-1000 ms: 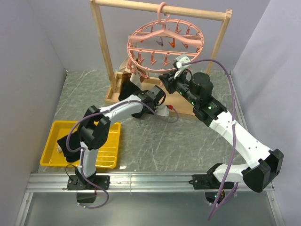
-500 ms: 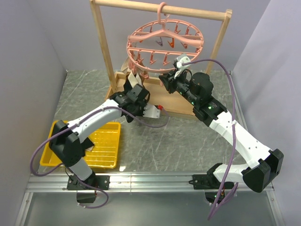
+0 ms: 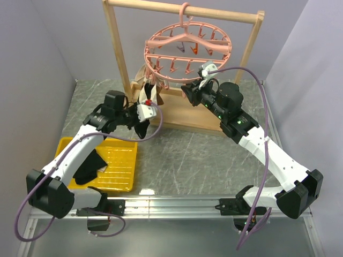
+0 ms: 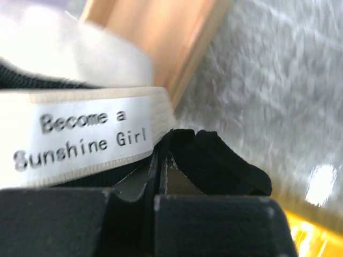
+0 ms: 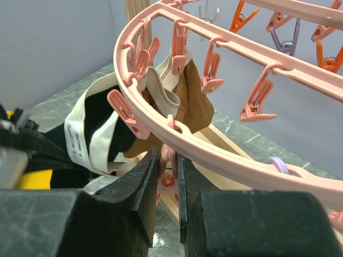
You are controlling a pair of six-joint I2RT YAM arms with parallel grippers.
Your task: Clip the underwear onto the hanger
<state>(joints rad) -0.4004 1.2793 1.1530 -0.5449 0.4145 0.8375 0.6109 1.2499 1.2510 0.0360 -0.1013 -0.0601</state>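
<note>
I see the underwear [image 3: 141,127] left of centre in the top view, black cloth hanging just below the left edge of the hanger [image 5: 230,152] and above the table [image 3: 187,155]. In the left wrist view its pale waistband [image 4: 80,136] runs across the left half of the frame, with a white label reading "Become a Sunshine Girl". A fold of the black cloth bulges up at centre. My left gripper [image 4: 159,163] sits at the bottom centre of that view, fingers pressed together with the black cloth pinched between them.

In the right wrist view the underwear hangs at left, below the pink ring. Beside it, toward the centre, a brown and cream garment [image 5: 190,99] is already pegged to the ring. My right gripper [image 5: 167,158] is at bottom centre of this view, its fingers closed on one pink clip [image 5: 166,179] dangling under the ring.

The hanger hooks over the top bar of a wooden frame [image 3: 115,53] in the upper middle of the top view. A yellow tray [image 3: 126,147] lies at lower left with a dark cloth [image 3: 88,168] in it.
</note>
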